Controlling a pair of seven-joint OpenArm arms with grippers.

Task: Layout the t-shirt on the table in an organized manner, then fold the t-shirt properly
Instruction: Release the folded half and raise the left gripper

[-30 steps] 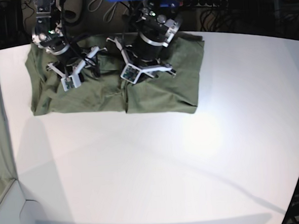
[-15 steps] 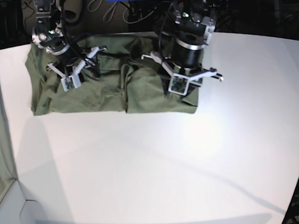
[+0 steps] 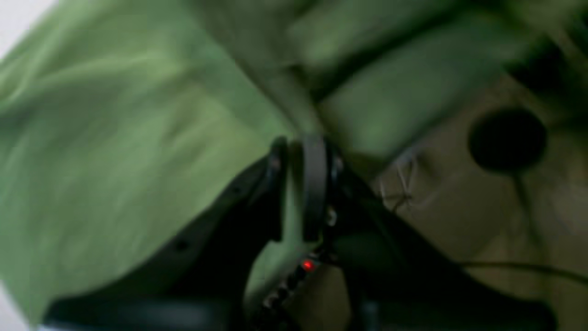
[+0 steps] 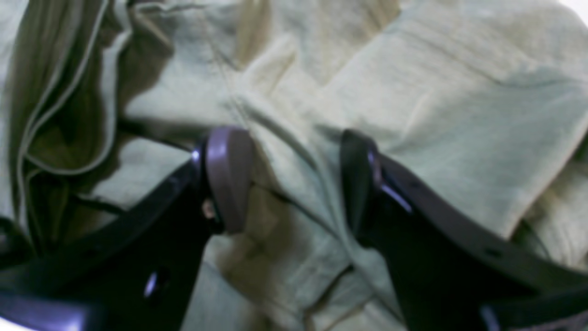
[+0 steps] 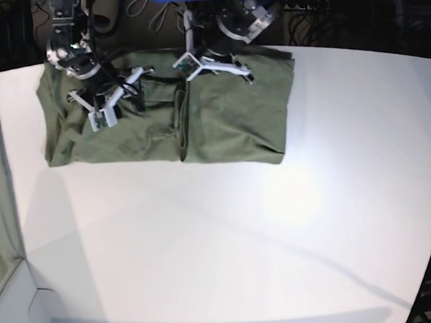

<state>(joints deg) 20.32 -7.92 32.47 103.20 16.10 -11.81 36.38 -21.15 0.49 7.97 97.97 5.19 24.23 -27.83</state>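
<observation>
Near tabletop point(image 5: 206, 242) bare; shirt point(image 5: 228, 124) lies bunched along the far edge, ridge down its middle. Left arm just swung from the shirt's front-right corner back to the far hem; its fingers point(image 3: 298, 184) have nearly shut, pinching a fold. Right fingers point(image 4: 294, 179) unchanged: spread, holding nothing, over the left half. Looks like another spreading pull; folding not begun.
</observation>
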